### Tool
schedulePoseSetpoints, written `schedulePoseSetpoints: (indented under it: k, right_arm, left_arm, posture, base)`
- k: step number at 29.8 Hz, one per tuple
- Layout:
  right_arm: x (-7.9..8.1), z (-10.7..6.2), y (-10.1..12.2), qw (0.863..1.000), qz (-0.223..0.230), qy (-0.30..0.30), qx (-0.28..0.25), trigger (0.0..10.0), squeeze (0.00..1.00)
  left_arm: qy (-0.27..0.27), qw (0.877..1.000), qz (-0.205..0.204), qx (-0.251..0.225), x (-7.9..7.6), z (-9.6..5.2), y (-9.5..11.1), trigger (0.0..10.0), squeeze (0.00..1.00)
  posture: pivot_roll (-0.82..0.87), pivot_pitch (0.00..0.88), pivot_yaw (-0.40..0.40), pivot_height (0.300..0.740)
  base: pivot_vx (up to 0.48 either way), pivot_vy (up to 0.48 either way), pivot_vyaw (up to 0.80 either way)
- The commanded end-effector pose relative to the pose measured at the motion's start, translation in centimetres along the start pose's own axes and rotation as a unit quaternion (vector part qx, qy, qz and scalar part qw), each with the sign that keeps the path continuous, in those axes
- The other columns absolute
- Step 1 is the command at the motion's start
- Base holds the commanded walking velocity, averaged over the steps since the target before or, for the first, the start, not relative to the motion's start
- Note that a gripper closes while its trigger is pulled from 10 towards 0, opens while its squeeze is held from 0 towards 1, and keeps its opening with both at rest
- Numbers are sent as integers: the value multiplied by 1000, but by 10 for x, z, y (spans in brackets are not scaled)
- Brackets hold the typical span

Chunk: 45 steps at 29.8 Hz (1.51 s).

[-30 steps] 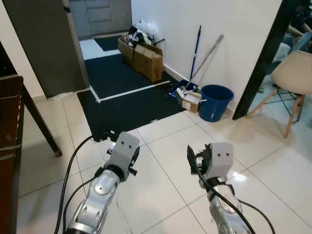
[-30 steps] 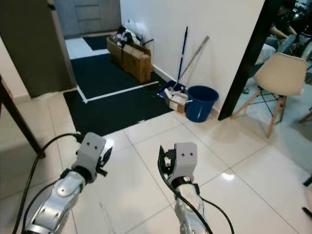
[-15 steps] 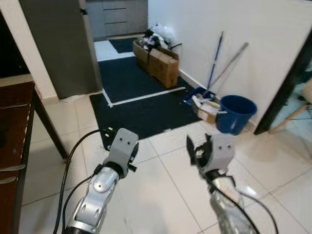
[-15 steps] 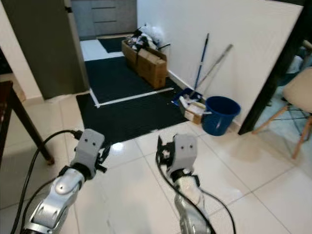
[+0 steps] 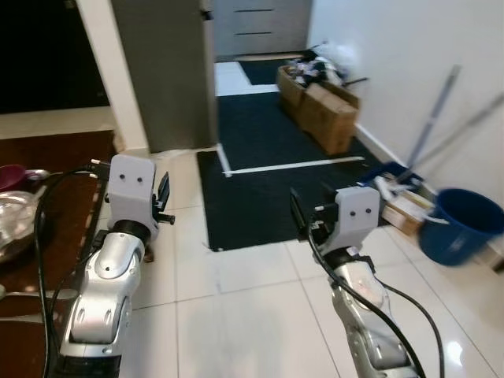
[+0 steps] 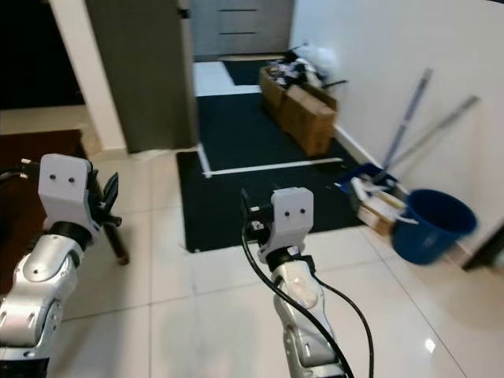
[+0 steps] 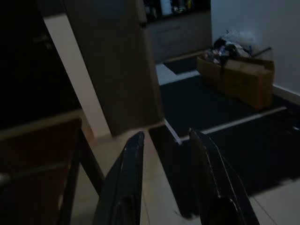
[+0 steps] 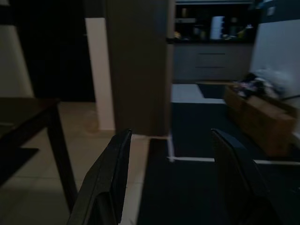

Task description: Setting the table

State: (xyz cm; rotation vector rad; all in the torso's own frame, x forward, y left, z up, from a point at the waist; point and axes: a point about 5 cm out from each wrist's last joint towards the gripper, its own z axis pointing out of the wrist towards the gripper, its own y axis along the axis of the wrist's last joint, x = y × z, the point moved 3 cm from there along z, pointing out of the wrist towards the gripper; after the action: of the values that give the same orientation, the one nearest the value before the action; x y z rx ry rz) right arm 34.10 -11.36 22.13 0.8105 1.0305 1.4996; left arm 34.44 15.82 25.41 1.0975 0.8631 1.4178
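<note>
Dark wood bench (image 5: pixel 47 228) with a bowl (image 5: pixel 12 224) sits at the robot's left; this looks like the approach step. Left claw (image 7: pixel 164 183) and right claw (image 8: pixel 171 178) are both released and empty, so next comes facing the bench.

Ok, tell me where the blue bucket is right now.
The blue bucket stands on the tiled floor at the robot's far right in the left eye view, near the white wall, next to the cardboard box and below the leaning mop handles.

A table (image 5: pixel 47 236) stands at left, a bucket (image 5: pixel 461 224) right, boxes (image 5: pixel 323 106) far ahead.
</note>
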Motion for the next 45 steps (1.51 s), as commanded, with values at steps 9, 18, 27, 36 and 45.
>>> schedulePoseSetpoints:
  k: [9,18,27,36,45]
  right_arm:
    - [-7,-5,-5,999,19,-17,21,10000,0]
    - [-11,-6,-6,999,24,-30,24,10000,0]
    - [-16,-7,-9,998,22,-42,31,10000,0]
    - [-17,-7,-10,998,17,-41,35,10000,0]
    - [-16,-6,-11,998,18,-39,36,10000,0]
  left_arm:
    - [-34,999,-9,18,-19,-4,-2,10000,0]
    - [-48,999,-7,18,-24,-3,2,10000,0]
    - [-72,997,-7,17,-33,-3,3,10000,0]
    - [-92,995,-23,25,-39,-7,2,10000,0]
    - [-94,995,-30,23,-39,-8,3,10000,0]
  posture:
    - [48,79,80,740]
    - [52,82,86,740]
    - [47,81,89,740]
    - [46,81,91,740]
    - [47,82,90,740]
  base:
    - [480,0,167]
    - [480,0,0]
    - [480,0,0]
    - [187,0,0]
    - [0,0,439]
